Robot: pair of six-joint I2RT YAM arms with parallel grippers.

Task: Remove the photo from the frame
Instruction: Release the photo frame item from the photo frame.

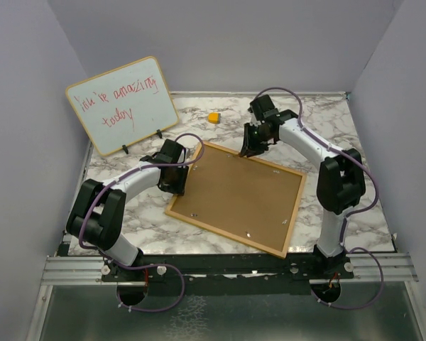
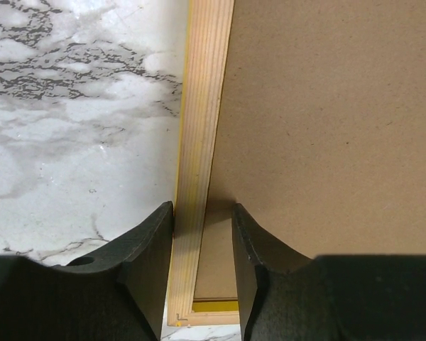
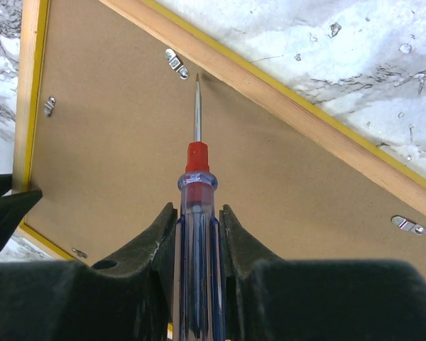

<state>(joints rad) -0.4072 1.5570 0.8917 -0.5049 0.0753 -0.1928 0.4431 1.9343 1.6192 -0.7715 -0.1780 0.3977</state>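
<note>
So the right gripper (image 3: 197, 209) is clamped on a screwdriver (image 3: 197, 273) with a clear blue handle and a red collar. Its thin tip sits over the brown backing, just beside a small metal clip (image 3: 176, 64) near the far rail. The left gripper (image 2: 202, 213) is parted narrowly and straddles the frame's left rail. The outer finger (image 2: 153, 263) is right up against the yellow edge, while the inner one stands a little off the wood, so it isn't pinching. The frame (image 1: 234, 192) lies flat, back side up, on the marble table (image 1: 326, 117) between both arms. The photo doesn't show in any view. A whiteboard (image 1: 121, 105) with red writing stands at the back left, and a small yellow bit (image 1: 213, 117) lies near it.
</note>
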